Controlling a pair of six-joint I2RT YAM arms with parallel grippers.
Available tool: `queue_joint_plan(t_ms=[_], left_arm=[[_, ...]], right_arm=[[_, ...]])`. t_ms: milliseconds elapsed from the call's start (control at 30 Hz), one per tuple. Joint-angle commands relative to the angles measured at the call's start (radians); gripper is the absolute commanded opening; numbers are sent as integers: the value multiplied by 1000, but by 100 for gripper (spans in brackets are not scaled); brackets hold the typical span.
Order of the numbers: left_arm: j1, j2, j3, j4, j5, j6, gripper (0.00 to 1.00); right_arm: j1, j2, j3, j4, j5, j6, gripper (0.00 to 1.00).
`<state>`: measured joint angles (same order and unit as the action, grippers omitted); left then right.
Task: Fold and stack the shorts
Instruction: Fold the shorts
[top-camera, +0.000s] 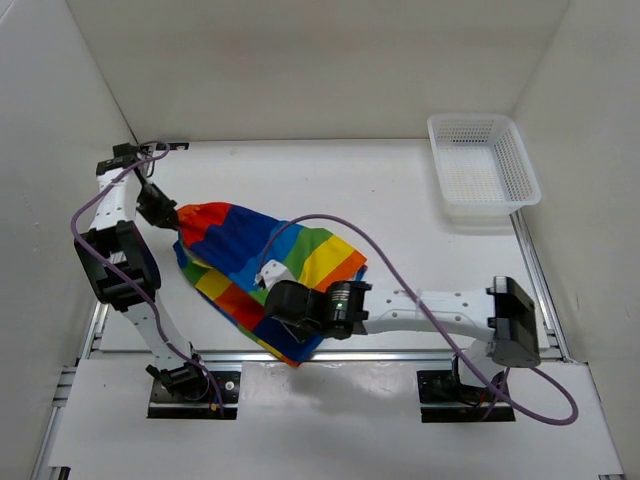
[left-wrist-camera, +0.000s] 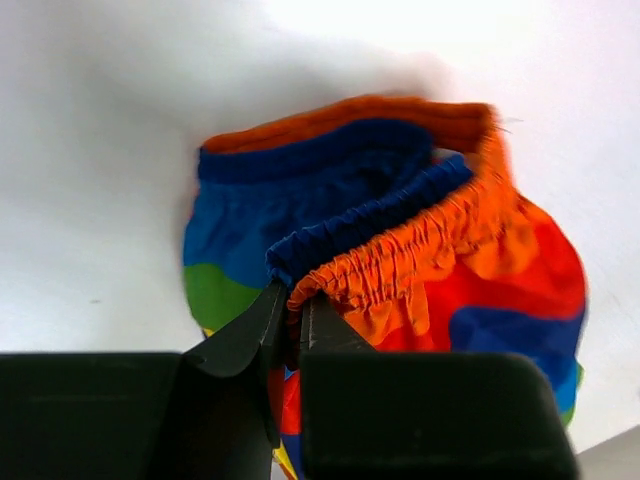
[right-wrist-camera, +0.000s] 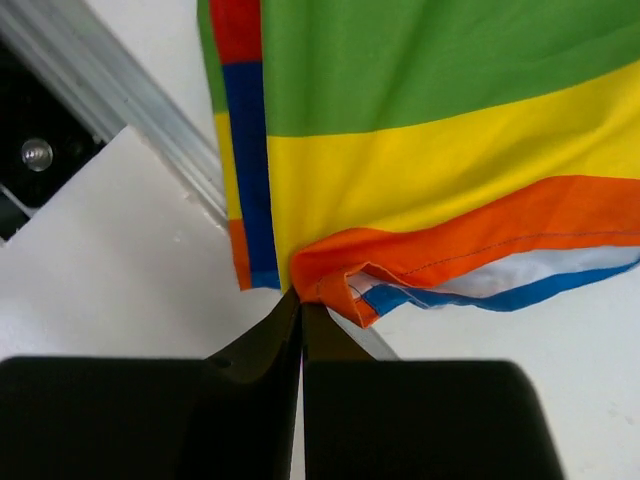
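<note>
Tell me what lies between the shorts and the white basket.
Only bare table, save a purple cable looping past the shorts; the basket stands apart. The top external view shows it.

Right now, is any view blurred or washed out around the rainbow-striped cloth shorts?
Left wrist view: the rainbow-striped cloth shorts look soft, blurred at the far waistband, against a washed-out white background. Right wrist view: sharp, hem stitching readable. Top view: even light, faint shadows only.
</note>
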<state>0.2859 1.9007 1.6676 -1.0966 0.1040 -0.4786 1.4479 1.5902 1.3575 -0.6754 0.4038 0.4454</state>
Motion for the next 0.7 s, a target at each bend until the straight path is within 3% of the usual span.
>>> queue_joint_plan(t_ms=[0,33,100,133,200,233,367,433,600,667], left_arm=[[62,-45,-37,47,-61,26,10],[62,-45,-75,47,-50,26,18],[62,-45,-123,47,-50,26,35],[71,-66,-176,59,-50,12,52],[85,-89,-222,93,-35,3,88],[99,-98,-235,93,-26,3,95],[121,-120,-244,93,-35,3,97],[121,-120,-244,104,-56,-6,97],[130,-57,-285,155,-32,-26,90],[130,-25,-286,164,-32,-26,86]], right_arm=[[11,77,-17,53,-176,-66,0],[11,97,-2,42,-195,-66,3],[11,119,18,7,-206,-89,27],[11,119,28,-3,-197,-89,72],[2,79,28,-27,-159,-74,87],[-9,35,13,-27,-116,-64,96],[-153,-120,-108,-27,-124,56,99],[-298,-207,-226,-10,-189,164,97],[-645,-344,-487,184,-531,323,95],[-690,-345,-526,250,-582,381,95]])
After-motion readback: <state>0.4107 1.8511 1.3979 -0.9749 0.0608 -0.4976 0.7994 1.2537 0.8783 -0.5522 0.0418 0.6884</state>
